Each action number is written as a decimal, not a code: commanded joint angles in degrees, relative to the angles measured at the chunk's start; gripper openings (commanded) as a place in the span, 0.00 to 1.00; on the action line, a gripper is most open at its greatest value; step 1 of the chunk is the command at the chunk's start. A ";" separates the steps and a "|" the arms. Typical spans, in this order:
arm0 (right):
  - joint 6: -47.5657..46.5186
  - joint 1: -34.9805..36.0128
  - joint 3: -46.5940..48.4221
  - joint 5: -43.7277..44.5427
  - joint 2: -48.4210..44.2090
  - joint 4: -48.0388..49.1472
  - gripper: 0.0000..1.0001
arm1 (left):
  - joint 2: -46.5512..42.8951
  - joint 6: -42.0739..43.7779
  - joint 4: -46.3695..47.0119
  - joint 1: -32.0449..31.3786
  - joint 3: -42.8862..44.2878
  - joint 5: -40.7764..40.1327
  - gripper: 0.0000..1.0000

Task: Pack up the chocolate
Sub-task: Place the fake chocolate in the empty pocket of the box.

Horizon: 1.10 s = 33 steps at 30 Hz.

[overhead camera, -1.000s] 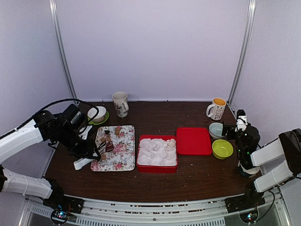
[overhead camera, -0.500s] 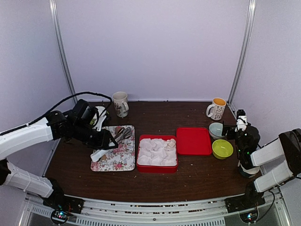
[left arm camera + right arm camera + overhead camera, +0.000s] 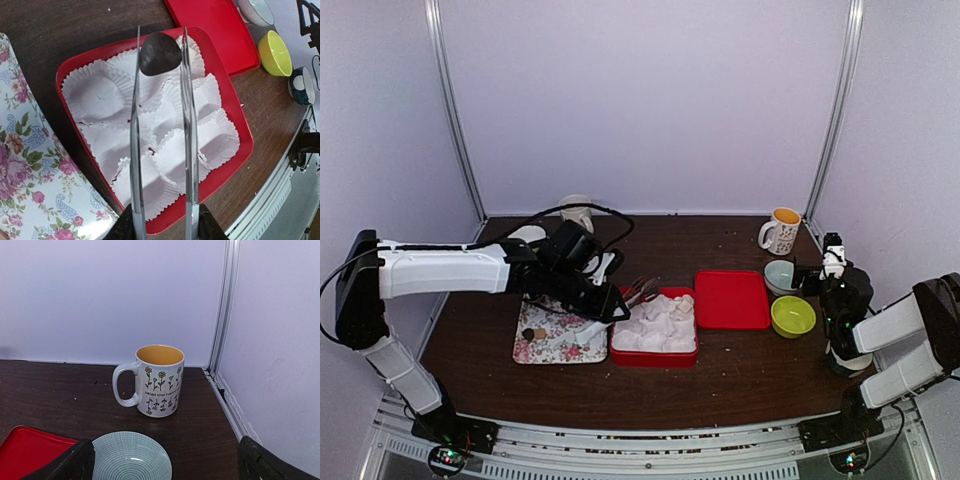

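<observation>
My left gripper (image 3: 588, 290) (image 3: 162, 227) is shut on a pair of metal tongs (image 3: 638, 292) (image 3: 135, 150). The tong tips pinch one dark chocolate (image 3: 160, 53) above the far side of the red box (image 3: 655, 356) (image 3: 240, 125), which is lined with white paper cups (image 3: 97, 95). A few more chocolate pieces (image 3: 528, 333) lie on the floral tray (image 3: 552, 340) (image 3: 25, 175) to the left of the box. My right gripper (image 3: 825, 265) (image 3: 167, 465) stands open at the right edge of the table, holding nothing.
The red lid (image 3: 731, 299) (image 3: 215, 25) lies right of the box. Beyond it are a pale ribbed bowl (image 3: 780, 275) (image 3: 131, 456), a yellow-green bowl (image 3: 792, 315) (image 3: 274, 52) and a flowered mug (image 3: 781, 230) (image 3: 159, 380). A white mug (image 3: 577, 207) stands at the back left.
My left arm has swung right from the floral tray to above the red box, carrying the tongs with the dark chocolate. The right arm has not moved.
</observation>
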 commanded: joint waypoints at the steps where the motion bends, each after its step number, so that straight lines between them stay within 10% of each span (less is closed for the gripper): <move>1: 0.06 -0.39 1.06 -0.23 -0.42 0.42 1.00 | 2.13 1.37 2.43 0.12 3.73 -3.91 0.23; 33: 0.06 -0.39 1.04 -0.30 -0.35 0.40 1.00 | 10.54 -0.89 5.35 0.16 6.07 1.00 0.29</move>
